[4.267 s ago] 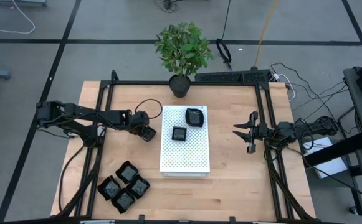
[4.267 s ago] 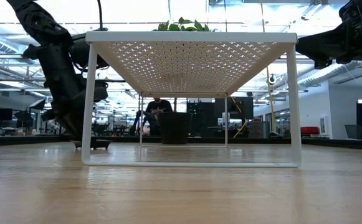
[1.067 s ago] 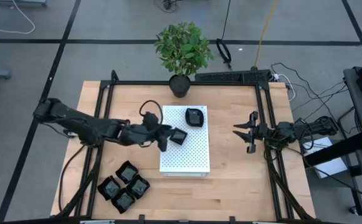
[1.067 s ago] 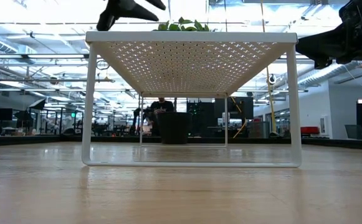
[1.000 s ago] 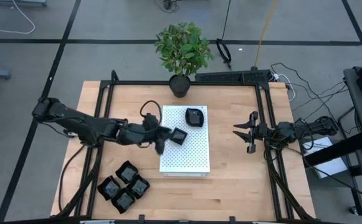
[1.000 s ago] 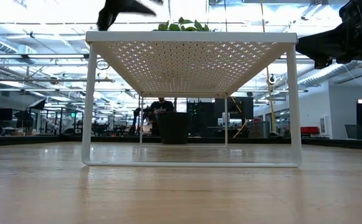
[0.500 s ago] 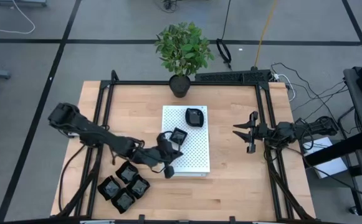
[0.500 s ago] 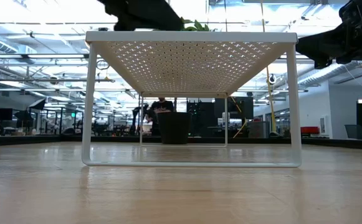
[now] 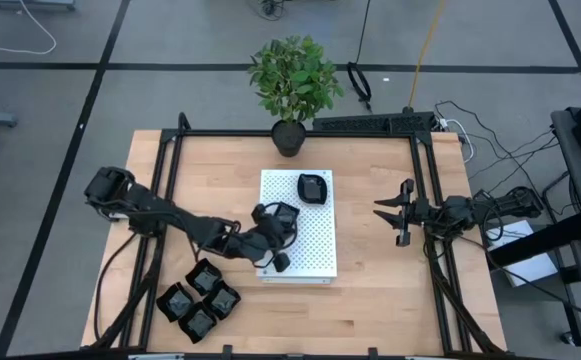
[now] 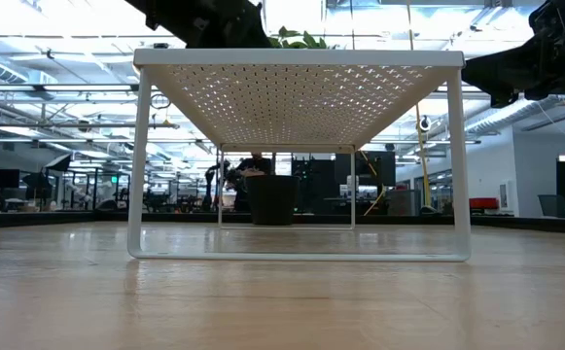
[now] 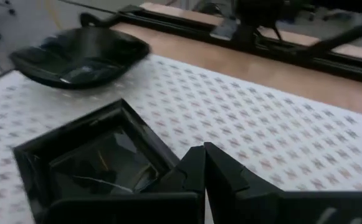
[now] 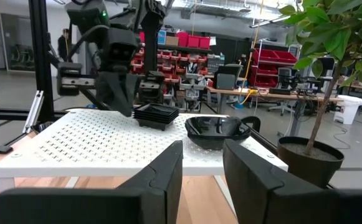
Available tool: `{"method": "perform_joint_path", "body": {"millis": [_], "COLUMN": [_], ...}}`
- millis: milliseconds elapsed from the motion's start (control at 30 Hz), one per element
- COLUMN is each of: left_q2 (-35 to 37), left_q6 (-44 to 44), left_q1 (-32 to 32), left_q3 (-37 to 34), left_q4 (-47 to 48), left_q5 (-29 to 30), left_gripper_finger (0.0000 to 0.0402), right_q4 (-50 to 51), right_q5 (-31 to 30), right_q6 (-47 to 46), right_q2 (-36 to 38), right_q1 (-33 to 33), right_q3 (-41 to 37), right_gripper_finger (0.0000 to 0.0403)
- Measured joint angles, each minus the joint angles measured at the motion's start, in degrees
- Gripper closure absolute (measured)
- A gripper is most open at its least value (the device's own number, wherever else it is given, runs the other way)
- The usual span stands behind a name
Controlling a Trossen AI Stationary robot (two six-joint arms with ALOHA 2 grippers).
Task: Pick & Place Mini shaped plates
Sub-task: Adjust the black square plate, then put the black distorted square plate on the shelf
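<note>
A stack of small square black plates [image 9: 287,213] [image 11: 93,165] lies flat on the white perforated board [image 9: 310,255]. A rounded black plate [image 9: 313,187] [image 11: 81,56] rests on the board's far part. My left gripper [image 9: 274,224] [image 11: 204,152] is shut with nothing between its fingers, low over the board, close against the square stack's near-left corner. My right gripper [image 9: 380,212] [image 12: 202,155] waits open and empty at the table's right side. Several more black plates [image 9: 200,298] sit grouped on the table at the near left. My left gripper's shut fingers [image 11: 187,174] lie right beside the square stack's corner [image 11: 168,163], slanting down from the table's near left. I cannot tell whether they touch it. The stack stays flat on the board.
A potted plant [image 9: 289,138] stands at the far edge, behind the board. The board is a raised stand on thin legs [image 10: 138,156]. Black frame rails [image 9: 165,190] run along the table's left, right and far sides. Bare wood lies at the near right.
My left gripper has shut on nothing. It has risen over the board, swung toward the table's near edge and rolled at the wrist. The stack of small square plates, skewed between the open fingers a second ago, still lies skewed on the board at about the same spot.
</note>
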State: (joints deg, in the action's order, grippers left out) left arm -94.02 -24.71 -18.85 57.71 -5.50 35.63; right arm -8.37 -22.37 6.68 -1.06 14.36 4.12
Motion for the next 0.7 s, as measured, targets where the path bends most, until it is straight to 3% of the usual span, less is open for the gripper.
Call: {"method": "perform_joint_path", "body": {"millis": [433,700], "left_q2": [0.0,4.8], "left_q6": [-5.0,-4.2], "left_q1": [4.7,4.6], "left_q3": [0.0,0.0], "left_q4": [4.1,6.4], "left_q5": [0.9,-5.9], "left_gripper_finger": [0.0386,0.0397], "right_q4": [0.0,0.0], "right_q5": [0.0,0.0], "right_q6": [0.0,0.0], "right_q2": [0.0,0.0], "right_q1": [0.0,0.0], "right_q3": [0.0,0.0], "right_gripper_finger": [0.03,0.03]}}
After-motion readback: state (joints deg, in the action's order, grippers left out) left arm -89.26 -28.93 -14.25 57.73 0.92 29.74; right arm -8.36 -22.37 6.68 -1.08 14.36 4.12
